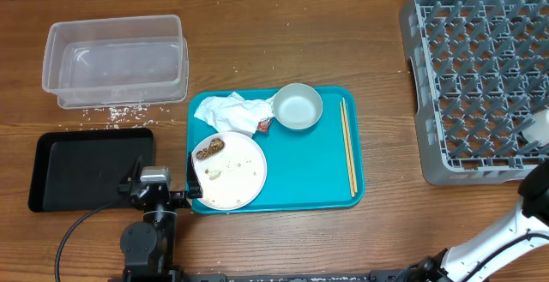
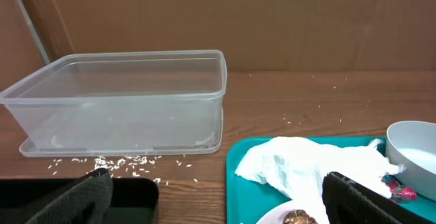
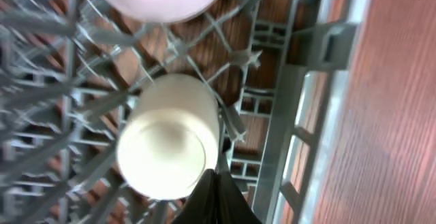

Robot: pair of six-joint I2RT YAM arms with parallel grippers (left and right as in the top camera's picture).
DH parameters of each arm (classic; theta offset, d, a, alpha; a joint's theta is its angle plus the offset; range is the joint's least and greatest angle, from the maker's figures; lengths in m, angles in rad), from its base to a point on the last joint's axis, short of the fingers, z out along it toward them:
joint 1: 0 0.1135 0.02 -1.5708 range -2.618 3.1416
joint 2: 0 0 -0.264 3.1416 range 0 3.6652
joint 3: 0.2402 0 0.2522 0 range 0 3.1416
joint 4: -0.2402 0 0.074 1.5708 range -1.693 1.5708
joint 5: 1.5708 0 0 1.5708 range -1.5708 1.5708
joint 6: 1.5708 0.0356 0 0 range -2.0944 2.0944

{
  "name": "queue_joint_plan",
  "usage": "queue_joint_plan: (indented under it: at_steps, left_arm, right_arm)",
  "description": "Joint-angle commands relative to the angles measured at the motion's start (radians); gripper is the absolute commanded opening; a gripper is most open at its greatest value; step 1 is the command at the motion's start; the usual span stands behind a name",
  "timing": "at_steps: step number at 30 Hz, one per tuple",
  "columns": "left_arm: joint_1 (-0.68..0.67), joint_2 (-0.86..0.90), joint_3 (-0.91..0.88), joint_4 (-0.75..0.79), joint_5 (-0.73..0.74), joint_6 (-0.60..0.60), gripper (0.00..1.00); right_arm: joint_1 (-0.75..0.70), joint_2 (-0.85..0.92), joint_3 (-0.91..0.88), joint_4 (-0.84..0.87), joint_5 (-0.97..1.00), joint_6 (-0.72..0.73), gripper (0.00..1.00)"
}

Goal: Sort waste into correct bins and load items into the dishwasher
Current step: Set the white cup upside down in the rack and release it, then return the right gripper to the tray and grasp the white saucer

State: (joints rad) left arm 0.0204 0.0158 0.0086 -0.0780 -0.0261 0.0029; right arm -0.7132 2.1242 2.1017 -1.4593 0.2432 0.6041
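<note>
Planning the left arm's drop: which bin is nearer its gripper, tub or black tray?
The black tray: the left gripper hovers at its right edge; the clear tub stands farther back.

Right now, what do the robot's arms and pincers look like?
The left arm is black, with a silvery block and a trailing black cable. The right arm shows white links and black joints. The left pincer has matt black fingers; the right pincer is black too.

Black left pincer, silver block, white right arm
</note>
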Motion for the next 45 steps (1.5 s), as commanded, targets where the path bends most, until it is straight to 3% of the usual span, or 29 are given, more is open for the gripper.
queue_joint_plan:
  at_steps: [1,4,8,10,12,15,18,22,25,28,34,45]
  left_arm:
    - [0.005,-0.010,-0.004,0.002,0.009,-0.006,1.00]
    - [0.005,-0.010,-0.004,0.002,0.009,-0.006,1.00]
    - [0.005,-0.010,-0.004,0.002,0.009,-0.006,1.00]
    - [0.005,-0.010,-0.004,0.002,0.009,-0.006,1.00]
    - [0.005,-0.010,-0.004,0.002,0.009,-0.006,1.00]
    - [0.005,-0.010,-0.004,0.002,0.009,-0.006,1.00]
    - [0.005,-0.010,-0.004,0.002,0.009,-0.006,1.00]
    - [0.005,-0.010,-0.004,0.002,0.009,-0.006,1.00]
    - [0.005,-0.010,-0.004,0.002,0.009,-0.006,1.00]
    - [0.005,-0.010,-0.004,0.002,0.009,-0.006,1.00]
    - [0.005,-0.010,-0.004,0.002,0.009,-0.006,1.00]
    - [0.005,-0.010,-0.004,0.002,0.009,-0.006,1.00]
  right_arm:
    - [0.004,-0.032,0.112,-0.037,-0.051,0.021,0.04]
    - [0.012,-0.076,0.159,-0.060,-0.175,-0.020,0.04]
    - [0.039,-0.157,0.174,-0.023,-0.563,-0.271,0.04]
    - [0.068,-0.196,0.174,-0.012,-0.803,-0.455,0.10]
    - [0.109,-0.222,0.174,-0.029,-0.922,-0.545,0.27]
    - [0.212,-0.235,0.174,-0.078,-0.937,-0.599,0.44]
    - [0.360,-0.232,0.154,-0.117,-0.906,-0.635,0.50]
    - [0.642,-0.217,0.079,-0.039,-0.700,-0.634,0.66]
    - [0.813,-0.181,0.029,0.043,-0.526,-0.572,0.87]
    - [0.957,-0.124,-0.014,0.133,-0.390,-0.410,0.86]
    - [1.168,0.024,-0.021,0.255,-0.270,-0.203,0.59]
    - [1.321,0.211,-0.021,0.285,-0.140,0.100,0.35]
